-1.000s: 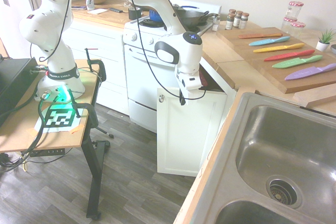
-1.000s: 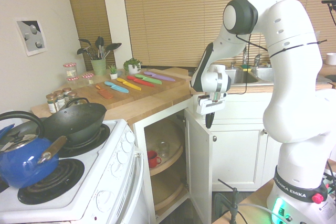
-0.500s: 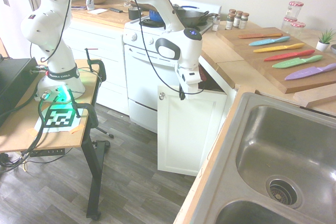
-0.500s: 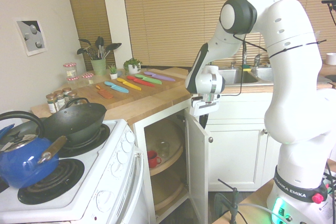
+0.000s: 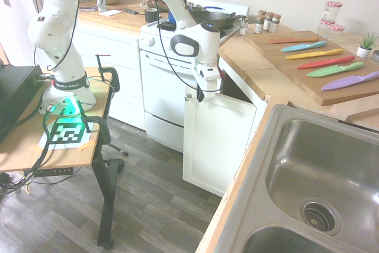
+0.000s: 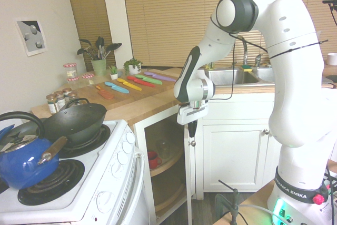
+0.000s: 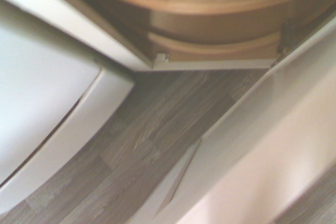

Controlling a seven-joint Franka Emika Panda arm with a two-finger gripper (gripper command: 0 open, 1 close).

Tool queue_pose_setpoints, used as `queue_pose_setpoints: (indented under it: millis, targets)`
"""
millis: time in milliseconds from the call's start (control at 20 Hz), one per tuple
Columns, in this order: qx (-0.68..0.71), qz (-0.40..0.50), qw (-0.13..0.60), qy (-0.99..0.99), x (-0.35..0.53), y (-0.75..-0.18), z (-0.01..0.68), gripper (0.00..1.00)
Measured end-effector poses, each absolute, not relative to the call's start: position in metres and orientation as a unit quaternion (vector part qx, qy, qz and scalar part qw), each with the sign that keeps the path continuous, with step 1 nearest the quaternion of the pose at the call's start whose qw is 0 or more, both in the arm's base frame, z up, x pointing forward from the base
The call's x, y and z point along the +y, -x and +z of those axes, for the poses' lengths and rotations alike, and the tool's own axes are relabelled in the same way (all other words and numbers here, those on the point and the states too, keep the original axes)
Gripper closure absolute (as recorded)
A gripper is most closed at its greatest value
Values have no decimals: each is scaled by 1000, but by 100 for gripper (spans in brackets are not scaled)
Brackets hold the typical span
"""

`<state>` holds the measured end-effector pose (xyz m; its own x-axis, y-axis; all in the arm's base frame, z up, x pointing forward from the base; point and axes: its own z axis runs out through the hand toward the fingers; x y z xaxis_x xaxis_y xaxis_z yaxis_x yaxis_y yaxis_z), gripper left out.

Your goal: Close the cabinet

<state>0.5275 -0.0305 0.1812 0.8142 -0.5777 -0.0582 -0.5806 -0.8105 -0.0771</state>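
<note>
Cabinet (image 5: 216,140) door ajar; second exterior shows shelves, possibly red cup (image 6: 153,159)

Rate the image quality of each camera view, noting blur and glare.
First exterior view: sharp but washed out, with glare bleaching the cabinet door and oven front. Second exterior view: evenly lit and sharp, with slight wide-angle bending near the stove. Wrist view: soft and out of focus; the floor grain is smeared.
</note>
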Motion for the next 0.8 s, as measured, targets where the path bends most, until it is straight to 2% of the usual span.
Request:
queue_pose_setpoints:
  millis: [250, 650, 800]
  targets:
    - [292, 10, 28, 956, 24, -537, 188, 100]
    - [283, 13, 7, 959, 86, -586, 234, 100]
    - [282, 18, -5, 959, 112, -604, 224, 100]
